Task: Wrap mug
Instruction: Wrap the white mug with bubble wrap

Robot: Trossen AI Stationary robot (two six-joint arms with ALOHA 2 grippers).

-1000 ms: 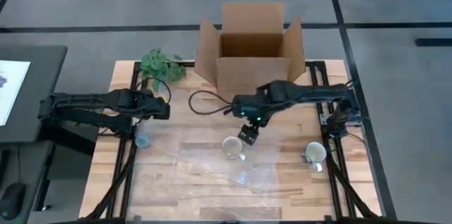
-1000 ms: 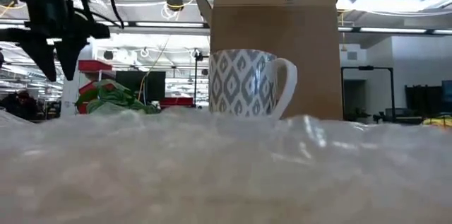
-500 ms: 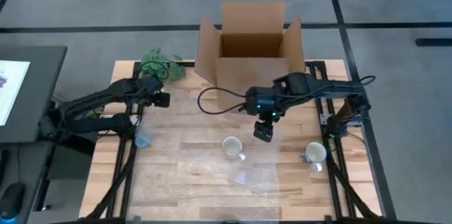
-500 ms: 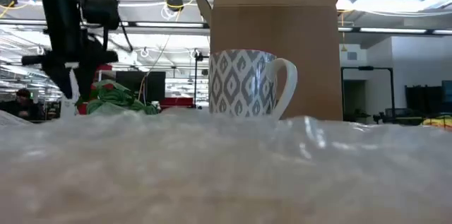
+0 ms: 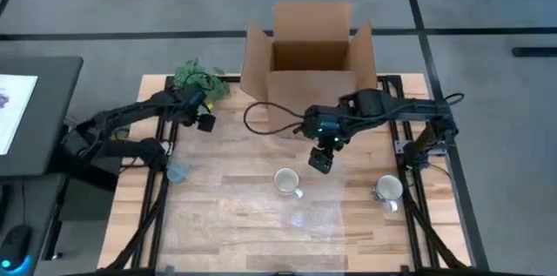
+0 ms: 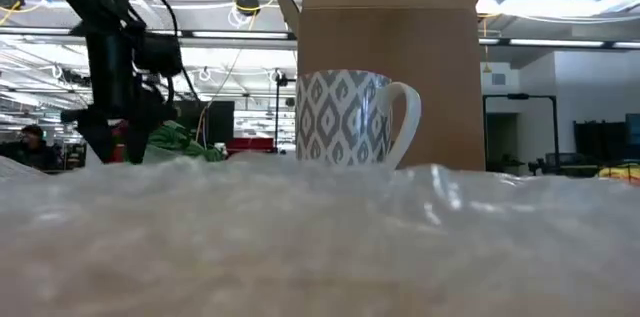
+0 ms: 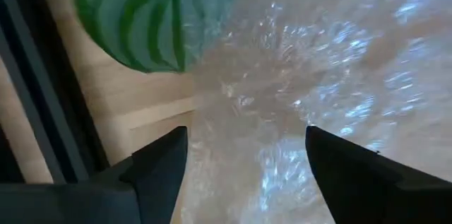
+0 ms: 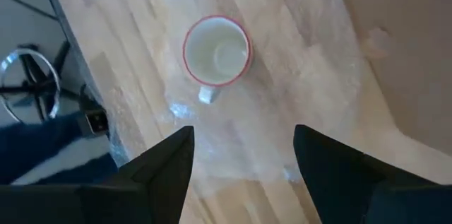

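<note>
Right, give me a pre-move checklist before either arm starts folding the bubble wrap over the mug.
1. Mug upright on the bubble wrap: ok, it stands with its open mouth up.
2. Left gripper open and free: ok, nothing between its fingers, wrap edge below it.
3. Right gripper open and free: ok, it hovers above the table beside the mug, holding nothing.
4. Second mug out of the way: ok, it sits apart by the right edge, off the wrap.
5. Cardboard box open at the back: ok.
6. Wrap lying flat under the mug: ok.
</note>
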